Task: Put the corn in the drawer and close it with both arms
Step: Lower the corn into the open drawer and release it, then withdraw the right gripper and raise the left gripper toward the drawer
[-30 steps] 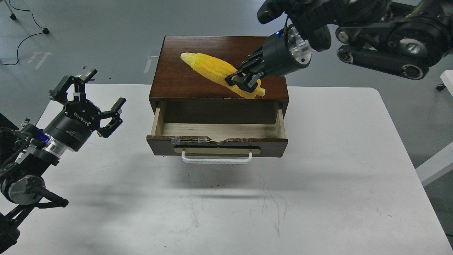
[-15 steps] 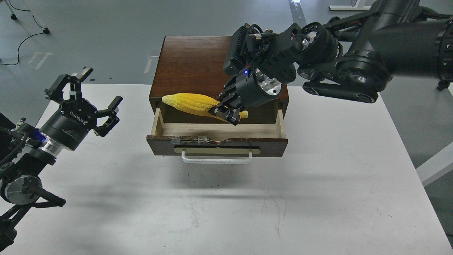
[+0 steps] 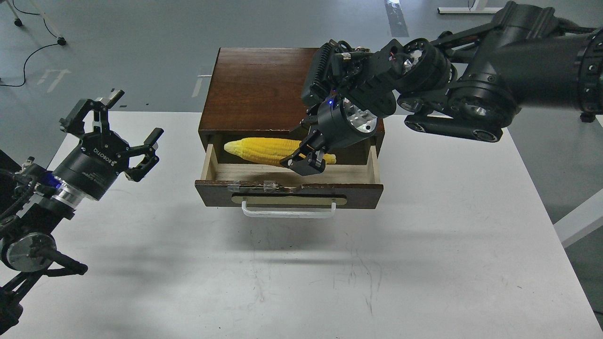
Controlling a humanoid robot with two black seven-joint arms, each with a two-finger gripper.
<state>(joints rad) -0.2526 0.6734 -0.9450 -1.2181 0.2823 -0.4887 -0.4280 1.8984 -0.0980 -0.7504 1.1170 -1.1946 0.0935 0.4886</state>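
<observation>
My right end effector (image 3: pixel 305 161) is clamped on the blunt end of the corn (image 3: pixel 261 149), which stretches away to its left, tapered tip pointing at the drawer's left wall. I'm holding the cob lengthwise across the open drawer (image 3: pixel 289 194), low in the cavity and just behind the front panel, because that way it should clear both side walls. I can't tell whether it already rests on the pale floor. Below the end effector sits the white handle (image 3: pixel 288 211), on the chipped, taped front.

My left end effector (image 3: pixel 123 136) hangs well off to the left over the white counter (image 3: pixel 424 263), fingers spread and holding nothing, presumably parked for the closing push. Its body reads "ROBOTIQ"; no other writing is legible.
</observation>
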